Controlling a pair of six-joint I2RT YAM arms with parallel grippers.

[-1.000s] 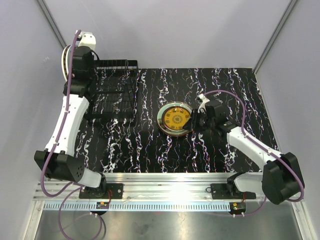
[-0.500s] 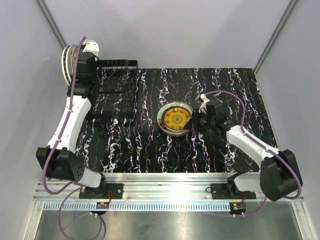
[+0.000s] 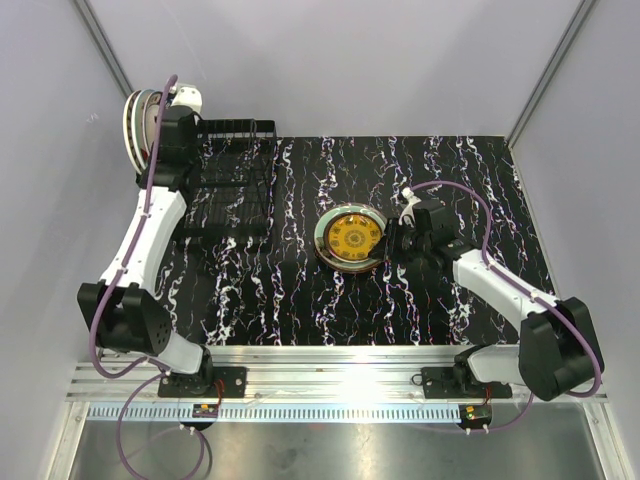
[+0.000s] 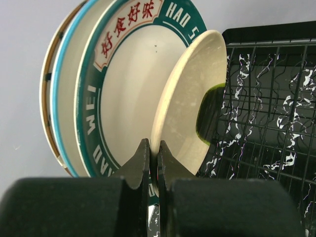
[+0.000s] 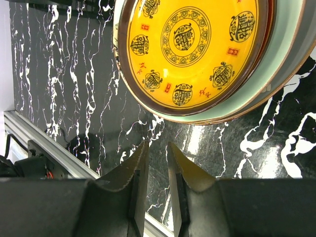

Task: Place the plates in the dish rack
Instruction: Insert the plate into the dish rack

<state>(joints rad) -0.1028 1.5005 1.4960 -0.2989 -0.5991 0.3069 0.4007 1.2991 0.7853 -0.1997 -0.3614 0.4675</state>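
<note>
Seen from above, the left hand (image 3: 168,108) is raised by upright plates (image 3: 138,120) at the dish rack's (image 3: 235,185) left end. In its wrist view it is pinched shut on a cream plate's (image 4: 185,103) rim. In the right wrist view, the right hand (image 5: 157,150) is held slightly open and empty, just beside the yellow plate (image 5: 192,49).

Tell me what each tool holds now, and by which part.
The left tool pinches the cream plate by its rim. The right tool holds nothing, its jaws apart beside the yellow plate.
</note>
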